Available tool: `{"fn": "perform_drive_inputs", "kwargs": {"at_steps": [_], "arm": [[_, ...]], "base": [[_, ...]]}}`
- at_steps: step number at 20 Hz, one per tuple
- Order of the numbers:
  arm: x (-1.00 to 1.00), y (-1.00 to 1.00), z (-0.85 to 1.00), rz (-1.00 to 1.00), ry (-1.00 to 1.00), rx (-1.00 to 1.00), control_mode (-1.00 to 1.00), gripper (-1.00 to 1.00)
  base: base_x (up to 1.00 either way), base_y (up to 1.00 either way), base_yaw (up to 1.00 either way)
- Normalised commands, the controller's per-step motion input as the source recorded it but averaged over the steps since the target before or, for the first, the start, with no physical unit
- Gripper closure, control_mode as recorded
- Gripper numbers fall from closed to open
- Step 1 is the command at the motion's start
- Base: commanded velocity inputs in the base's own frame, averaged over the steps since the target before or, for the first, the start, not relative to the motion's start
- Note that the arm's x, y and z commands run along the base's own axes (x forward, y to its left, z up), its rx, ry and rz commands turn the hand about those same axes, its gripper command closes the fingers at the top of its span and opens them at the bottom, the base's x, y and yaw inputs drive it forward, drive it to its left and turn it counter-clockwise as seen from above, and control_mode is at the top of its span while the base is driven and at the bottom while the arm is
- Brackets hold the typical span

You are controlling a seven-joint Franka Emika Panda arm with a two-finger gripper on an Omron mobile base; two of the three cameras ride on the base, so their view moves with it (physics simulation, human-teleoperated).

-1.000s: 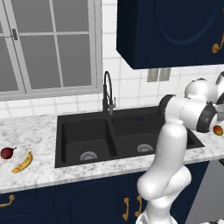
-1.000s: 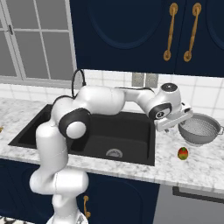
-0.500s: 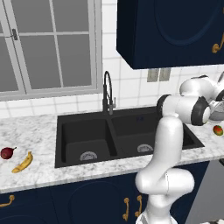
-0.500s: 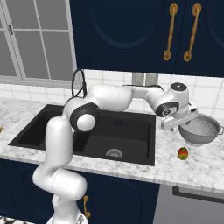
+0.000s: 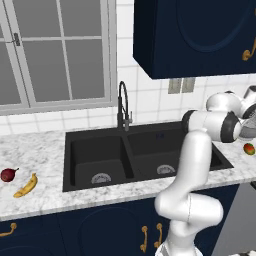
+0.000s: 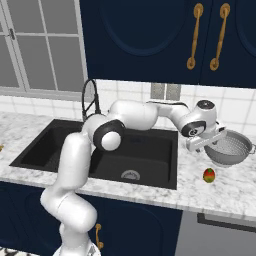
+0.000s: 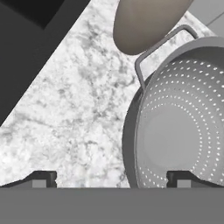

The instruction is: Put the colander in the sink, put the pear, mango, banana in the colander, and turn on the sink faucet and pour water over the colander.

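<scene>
The silver-grey colander (image 6: 231,148) stands on the counter right of the black sink (image 6: 60,150). My gripper (image 6: 212,144) hangs open at its left rim. In the hand view the gripper (image 7: 113,179) straddles that rim: one fingertip (image 7: 41,179) is over the marble, the other fingertip (image 7: 186,179) over the colander (image 7: 183,131) bowl. Nothing is held. The mango (image 6: 209,175) lies on the counter just in front of the colander. Far left of the sink (image 5: 95,150) lie the maroon pear (image 5: 7,174) and the banana (image 5: 26,186). The black gooseneck faucet (image 5: 122,106) stands behind the basin divider, with no stream running.
A beige rounded object (image 7: 144,22) sits just beyond the colander's wire handle (image 7: 157,48). The sink's corner (image 7: 26,35) lies to the left in the hand view. Dark blue wall cabinets (image 6: 150,35) hang above the counter, and a window (image 5: 55,50) is behind the sink.
The arm has reached further right and slightly down, bringing the open gripper from beside the colander onto its left rim. The fruits and the colander have not moved.
</scene>
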Motion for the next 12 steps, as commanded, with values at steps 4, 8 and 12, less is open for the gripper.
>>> {"fn": "perform_drive_inputs", "kwargs": {"at_steps": [4, 8, 12], "arm": [[0.41, -0.29, -0.08, 0.00, 0.00, 0.00, -1.00, -1.00], [0.43, -0.15, -0.14, 0.00, 0.00, 0.00, -1.00, -1.00], [0.22, -0.12, -0.26, 0.00, 0.01, 0.00, -1.00, -1.00]], "base": [[0.00, 0.00, 0.00], [0.00, 0.00, 0.00], [0.00, 0.00, 0.00]]}}
